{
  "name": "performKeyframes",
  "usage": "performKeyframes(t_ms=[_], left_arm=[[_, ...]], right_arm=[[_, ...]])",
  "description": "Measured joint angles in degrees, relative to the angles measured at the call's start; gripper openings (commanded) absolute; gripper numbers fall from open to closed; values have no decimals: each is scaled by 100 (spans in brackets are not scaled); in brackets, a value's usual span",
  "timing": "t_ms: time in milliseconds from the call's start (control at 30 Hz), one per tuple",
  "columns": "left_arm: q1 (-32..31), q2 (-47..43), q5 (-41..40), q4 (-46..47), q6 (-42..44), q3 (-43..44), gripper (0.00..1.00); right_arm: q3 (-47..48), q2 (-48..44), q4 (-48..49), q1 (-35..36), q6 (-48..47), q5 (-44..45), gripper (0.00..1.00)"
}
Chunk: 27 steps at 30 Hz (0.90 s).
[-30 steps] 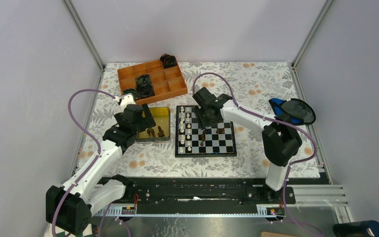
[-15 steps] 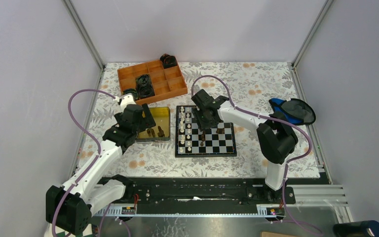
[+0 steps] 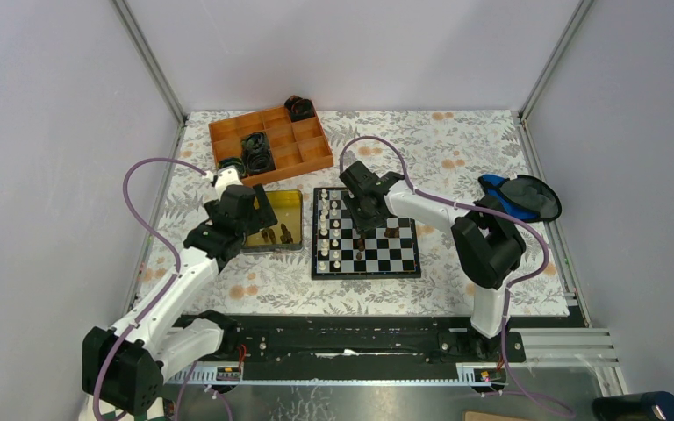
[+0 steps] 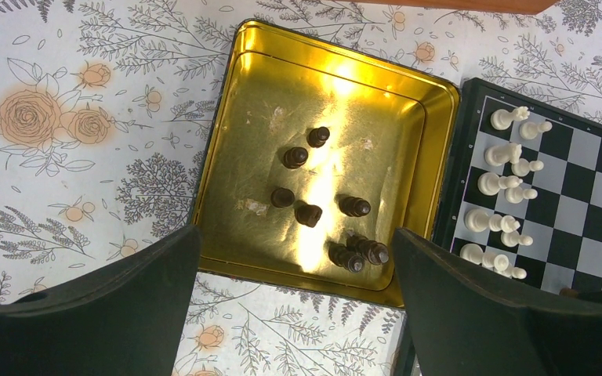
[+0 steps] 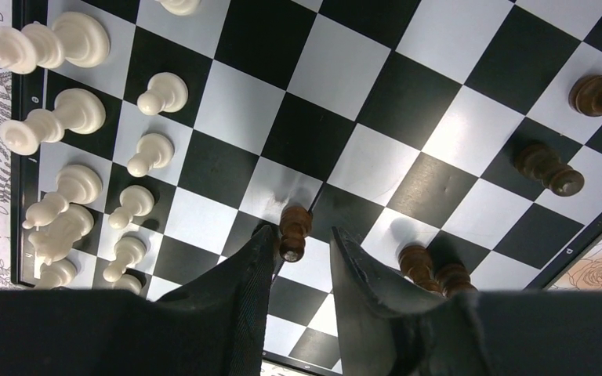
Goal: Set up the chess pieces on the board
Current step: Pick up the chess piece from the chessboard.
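The board (image 3: 367, 274) lies mid-table, with white chess pieces (image 3: 329, 232) in its two left columns. In the right wrist view the white chess pieces (image 5: 63, 121) stand in rows, and dark ones (image 5: 549, 168) sit toward the right edge. My right gripper (image 5: 302, 243) is low over the board (image 5: 345, 86). A dark brown pawn (image 5: 294, 227) stands between its jaws, against the left finger (image 5: 255, 266), with a gap to the right one. My left gripper (image 4: 295, 233) hangs wide open over the gold tin (image 4: 259, 102), which holds several dark pieces (image 4: 354, 206).
An orange compartment box (image 3: 311, 158) with black coiled objects (image 3: 256, 151) stands at the back left. A blue and black object (image 3: 518, 197) lies at the right. The gold tin (image 3: 290, 203) is close to the board's left side. A floral sheet covers the table.
My right gripper has moved slightly lower over the board and its jaws have narrowed around the dark pawn. The left arm has not moved.
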Motion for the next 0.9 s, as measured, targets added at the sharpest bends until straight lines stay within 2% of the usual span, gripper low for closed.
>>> performKeyframes(t_ms=[400,600,900], left_arm=[[0,13,0,0,0,0,99],[0,24,0,0,0,0,99],[0,24,0,0,0,0,99]], right_arm=[[0,46,15,2,-2,-127,27],[-2,96,15,4,-2,-138,12],[-2,96,13,7,-2,-122,8]])
